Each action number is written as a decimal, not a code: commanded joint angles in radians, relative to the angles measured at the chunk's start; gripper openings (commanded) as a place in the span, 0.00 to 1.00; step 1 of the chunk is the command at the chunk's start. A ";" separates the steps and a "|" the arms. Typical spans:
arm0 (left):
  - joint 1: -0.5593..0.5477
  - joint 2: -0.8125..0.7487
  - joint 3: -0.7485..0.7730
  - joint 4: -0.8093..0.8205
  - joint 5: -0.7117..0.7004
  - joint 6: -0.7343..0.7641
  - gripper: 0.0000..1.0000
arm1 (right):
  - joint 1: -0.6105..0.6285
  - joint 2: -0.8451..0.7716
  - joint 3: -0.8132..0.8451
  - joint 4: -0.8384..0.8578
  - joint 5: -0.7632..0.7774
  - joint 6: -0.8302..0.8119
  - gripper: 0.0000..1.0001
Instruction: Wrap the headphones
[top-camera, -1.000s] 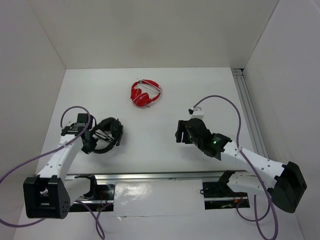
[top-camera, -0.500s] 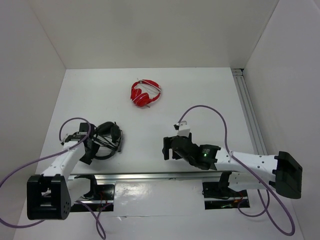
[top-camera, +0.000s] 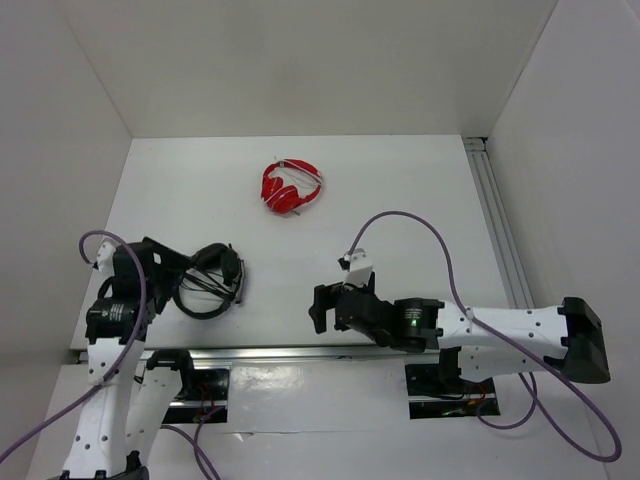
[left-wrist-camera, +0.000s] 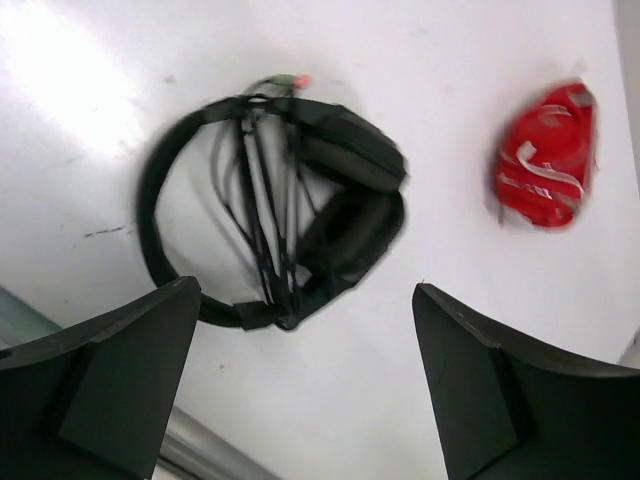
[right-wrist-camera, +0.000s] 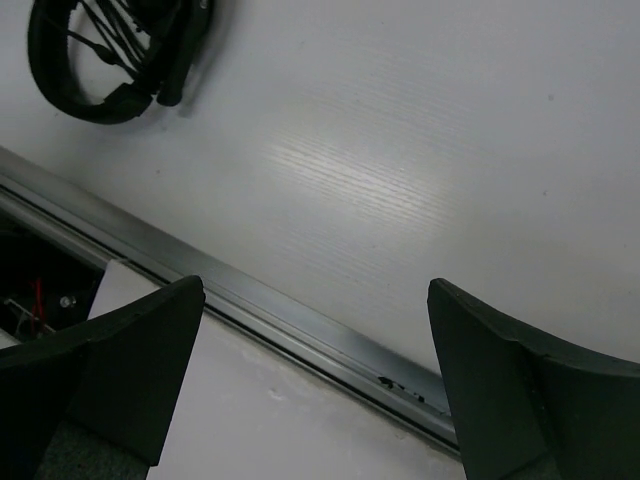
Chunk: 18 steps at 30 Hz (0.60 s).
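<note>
I am looking first at the white table (top-camera: 400, 200). The headphones (top-camera: 210, 282) are lying flat near its near left corner, close to the near edge. The red headphones (top-camera: 291, 187) are sitting well apart from them, toward the middle of the far edge.

The left gripper (left-wrist-camera: 306, 290) is hanging above the black set with its jaws standing wide and nothing between them, so it is not touching the set. The right gripper (right-wrist-camera: 315, 283) is likewise wide and empty. It is hanging over the near edge around the middle of the table, with the black set off to its left.

I am judging the headphones to be light, so a push from one side is more likely sliding them on the smooth table than lifting them. The headband (left-wrist-camera: 148, 200) is looking thin and springy, yet stiff enough for a firm pinch. Its bare arc opposite the cups is where I am planning to take hold. The earcups (left-wrist-camera: 350, 160) are looking soft and padded, and a grip there is probably squashing and slipping.

The cable (left-wrist-camera: 262, 210) is running in several thin strands across the opening of the band. It is looking limp and slippery, so I am not wanting to pinch it hard. Its plugs (left-wrist-camera: 285, 82) are sticking out beside the band, and I am expecting this small end to come loose most easily.
</note>
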 joint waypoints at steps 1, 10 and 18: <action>-0.003 -0.009 0.110 -0.007 0.144 0.245 1.00 | 0.058 0.025 0.129 -0.085 0.126 0.036 1.00; -0.088 -0.124 0.408 -0.249 0.066 0.583 1.00 | 0.296 0.036 0.517 -0.715 0.413 0.252 1.00; -0.220 -0.276 0.541 -0.448 -0.063 0.433 1.00 | 0.305 -0.067 0.598 -0.967 0.441 0.373 1.00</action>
